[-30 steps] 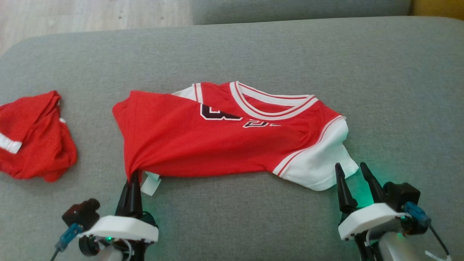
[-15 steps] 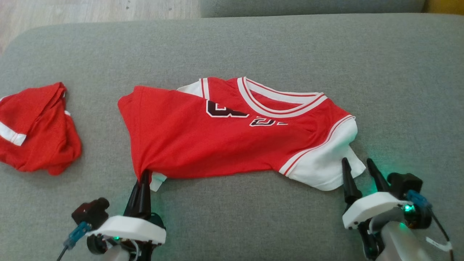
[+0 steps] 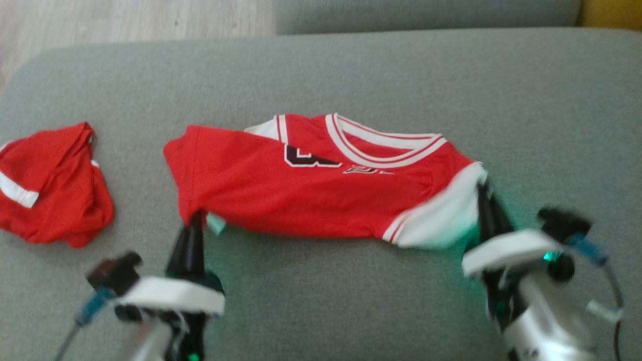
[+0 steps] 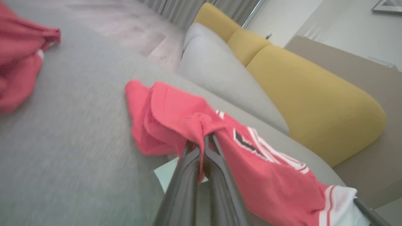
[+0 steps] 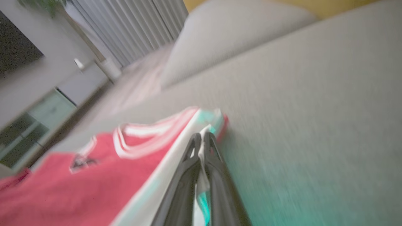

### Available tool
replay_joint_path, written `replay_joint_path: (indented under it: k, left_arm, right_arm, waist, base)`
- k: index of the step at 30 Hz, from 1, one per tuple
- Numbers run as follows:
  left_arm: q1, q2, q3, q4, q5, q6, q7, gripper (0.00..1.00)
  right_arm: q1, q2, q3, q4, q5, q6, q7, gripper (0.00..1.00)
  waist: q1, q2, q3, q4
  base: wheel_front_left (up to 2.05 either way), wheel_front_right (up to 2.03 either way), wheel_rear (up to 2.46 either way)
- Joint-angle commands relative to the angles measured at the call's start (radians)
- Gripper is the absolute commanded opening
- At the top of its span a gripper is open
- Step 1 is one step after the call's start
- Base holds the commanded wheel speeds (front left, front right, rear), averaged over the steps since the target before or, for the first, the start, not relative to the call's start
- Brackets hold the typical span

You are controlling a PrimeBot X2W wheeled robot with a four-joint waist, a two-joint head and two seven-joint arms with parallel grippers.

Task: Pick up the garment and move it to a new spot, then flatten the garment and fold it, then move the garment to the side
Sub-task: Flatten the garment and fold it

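Red-and-white fabric jersey (image 3: 321, 200) gripped at both ends
Left end effector (image 3: 196, 216) clamps its red corner, right end effector (image 3: 484, 193) its white sleeve; best lifted evenly, cloth kept taut.

Garment (image 3: 311, 200) on sofa (image 3: 351, 70), bundle (image 3: 50, 185) leftward

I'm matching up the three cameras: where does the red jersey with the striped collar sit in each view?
Head view: the jersey is spread across the middle, collar toward the top.
Left wrist view: the jersey runs from centre to lower right, its red edge pinched by the left gripper.
Right wrist view: the jersey is at lower left, its white sleeve pinched by the right gripper.
Shared landmark: the grey seat cushion beneath it.
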Motion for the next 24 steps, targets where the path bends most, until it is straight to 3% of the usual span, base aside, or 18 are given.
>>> replay_joint_path:
  k: [1,5,13,18,24]
  left_arm:
    - [-0.084,0.046,0.039,-0.059,0.008,-0.006,-0.006,0.00]
    - [-0.187,0.129,0.033,-0.137,0.025,-0.006,-0.006,0.00]
    - [-0.436,0.297,-0.008,-0.196,-0.022,-0.006,0.013,0.00]
    - [-0.569,0.333,-0.010,-0.192,-0.056,-0.006,0.063,0.00]
    - [-0.697,0.316,-0.020,-0.117,-0.052,-0.002,0.104,0.00]
  right_arm:
    - [-0.049,0.003,0.008,-0.095,0.029,0.000,-0.007,0.00]
    - [-0.133,-0.010,-0.039,-0.267,0.117,0.000,-0.007,0.00]
    - [-0.359,-0.113,-0.032,-0.451,0.281,0.000,0.033,0.00]
    - [-0.483,-0.140,-0.050,-0.474,0.284,0.000,0.101,0.00]
    - [-0.635,-0.100,-0.075,-0.369,0.203,0.000,0.145,0.00]
  waist:
    - [0.0000,0.0000,-0.027,-0.015]
    - [0.0000,0.0000,-0.085,-0.036]
    - [0.0000,0.0000,-0.154,-0.076]
    - [0.0000,0.0000,-0.146,-0.086]
    - [0.0000,0.0000,-0.056,-0.087]
  base:
    - [0.00,0.00,0.00]
    - [0.00,0.00,0.00]
    - [0.00,0.00,0.00]
    - [0.00,0.00,0.00]
    - [0.00,0.00,0.00]
